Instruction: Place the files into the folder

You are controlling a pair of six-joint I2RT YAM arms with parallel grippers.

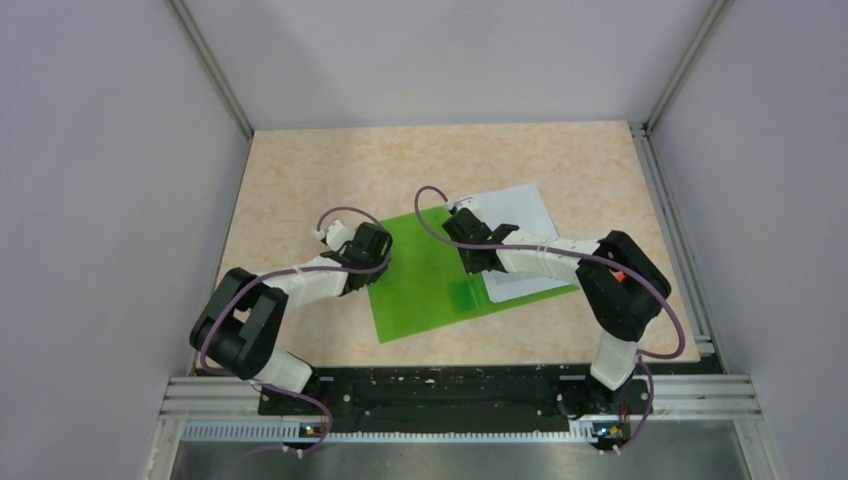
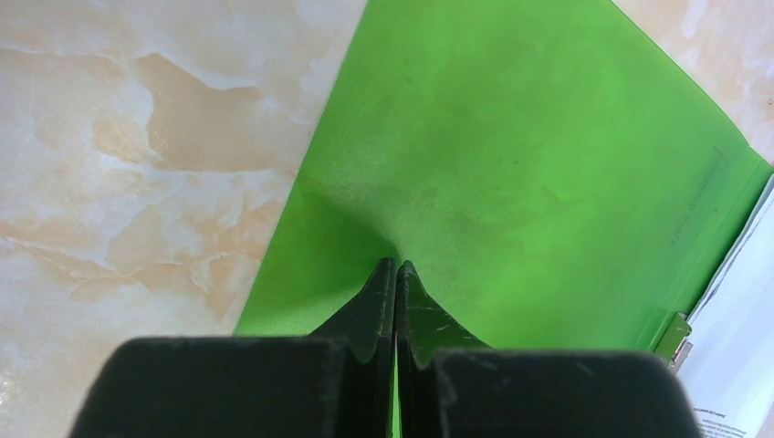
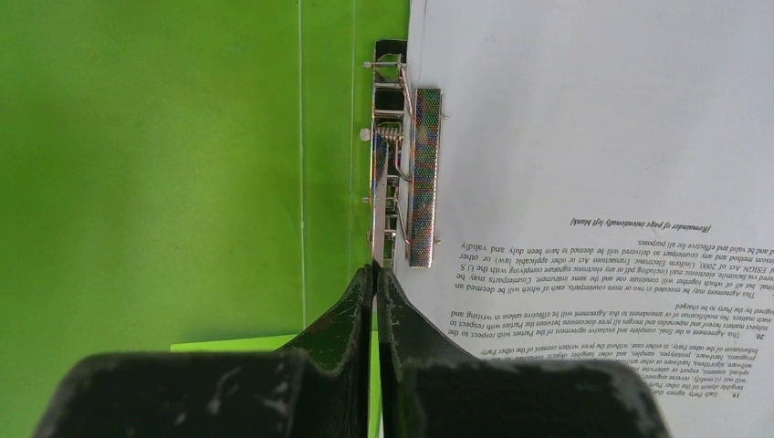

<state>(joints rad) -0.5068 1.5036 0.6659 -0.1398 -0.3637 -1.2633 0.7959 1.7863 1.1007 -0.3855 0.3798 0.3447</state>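
On the marbled desk (image 1: pixel 300 170) the green folder (image 1: pixel 425 285) lies open at the centre. The files (image 1: pixel 520 212) rest on its right half. The left gripper (image 2: pixel 396 266) presses closed on the folder's left flap. The right gripper (image 3: pixel 375 270), closed too, touches the metal clip (image 3: pixel 423 173).

Folder (image 1: pixel 425 275): bright green translucent plastic, lying open at centre of the top view, rotated so its long edges run from lower left up to the right. Left leaf bare; a shallow crease shows in it in the left wrist view (image 2: pixel 511 164).

Files (image 1: pixel 518 215): white sheets on the folder's right leaf, overhanging its upper right edge. Top sheet carries blocks of small black print (image 3: pixel 602 274).

Metal clip (image 3: pixel 422 164): at the spine, its bar over the sheet's edge.
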